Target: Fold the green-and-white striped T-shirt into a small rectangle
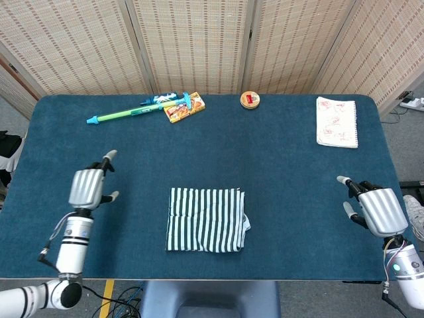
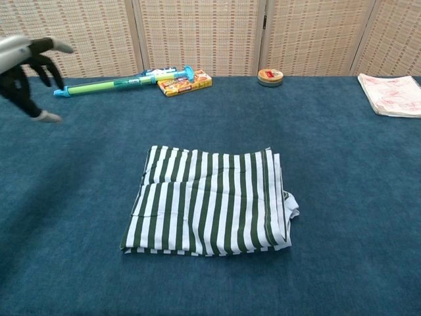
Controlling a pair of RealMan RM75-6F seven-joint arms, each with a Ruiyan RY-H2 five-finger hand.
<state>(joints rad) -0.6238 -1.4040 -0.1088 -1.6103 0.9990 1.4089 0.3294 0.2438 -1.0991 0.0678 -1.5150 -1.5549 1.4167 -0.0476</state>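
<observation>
The green-and-white striped T-shirt (image 1: 207,219) (image 2: 210,199) lies folded into a small rectangle near the table's front edge, a little cloth bunched at its right side. My left hand (image 1: 89,186) (image 2: 27,69) hovers well to the left of it, fingers spread, holding nothing. My right hand (image 1: 375,209) is far right near the table's front corner, fingers apart and empty; it shows only in the head view.
At the back of the blue table (image 1: 298,172) lie a green-and-blue toy water gun (image 1: 139,109), a small snack box (image 1: 183,109), a round tin (image 1: 250,100) and a notebook (image 1: 336,122) at the back right.
</observation>
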